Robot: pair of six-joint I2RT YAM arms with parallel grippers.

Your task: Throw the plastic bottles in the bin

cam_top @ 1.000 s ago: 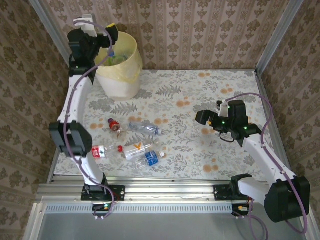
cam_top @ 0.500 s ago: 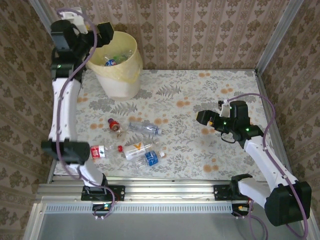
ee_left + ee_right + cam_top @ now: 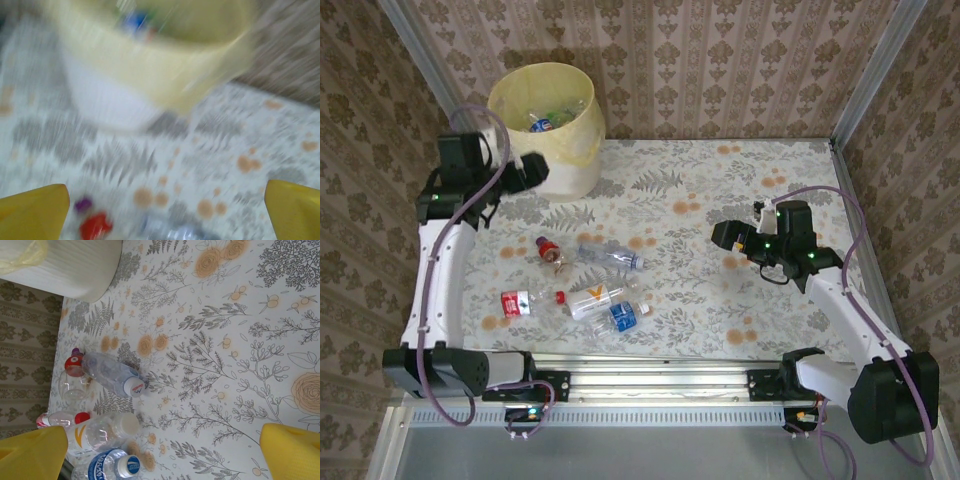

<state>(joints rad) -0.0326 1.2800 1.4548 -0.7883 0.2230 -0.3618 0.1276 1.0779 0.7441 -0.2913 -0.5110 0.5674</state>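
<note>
1. My left jaws have come away from the bin (image 3: 570, 150) at 11 o'clock, wide open and empty.
2. My right jaws: wide open, empty.
3. 5 plastic bottles (image 3: 595, 298) wait on the tabletop (image 3: 720, 180) at 7 o'clock.

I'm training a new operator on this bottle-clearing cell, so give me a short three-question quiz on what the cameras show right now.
1. True or false: the left tool and the right tool both stand open with nothing in them.
2. How many bottles lie on the table? A three, B five, C nine.
3. Fill in: the tool nearer the bin is the ____ one.
Key: 1 true; 2 B; 3 left.
</note>
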